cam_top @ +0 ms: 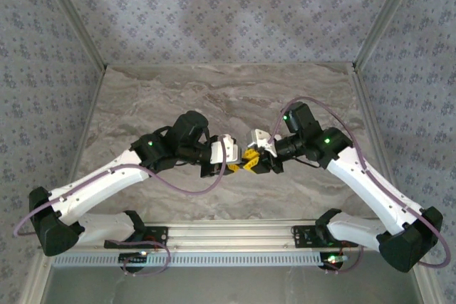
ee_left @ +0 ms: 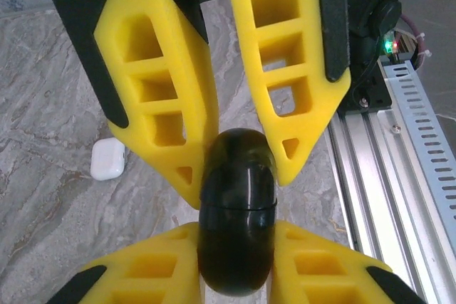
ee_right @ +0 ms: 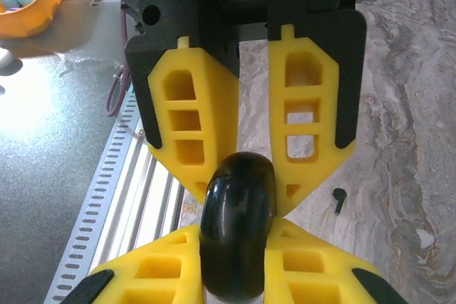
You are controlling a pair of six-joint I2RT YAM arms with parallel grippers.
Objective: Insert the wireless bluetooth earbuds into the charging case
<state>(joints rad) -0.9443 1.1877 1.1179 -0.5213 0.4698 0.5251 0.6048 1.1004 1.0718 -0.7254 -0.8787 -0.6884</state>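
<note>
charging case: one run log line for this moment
left claw: shut on black charging case | right claw: shut on same case | case: closed | black earbud: on table, not inserted

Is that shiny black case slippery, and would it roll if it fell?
Probably slippery: the case looks glossy and smooth. It's rounded, so it might roll or wobble on the table. It seems stiff: the left pincer and right pincer both pinch it without a dent showing.
</note>
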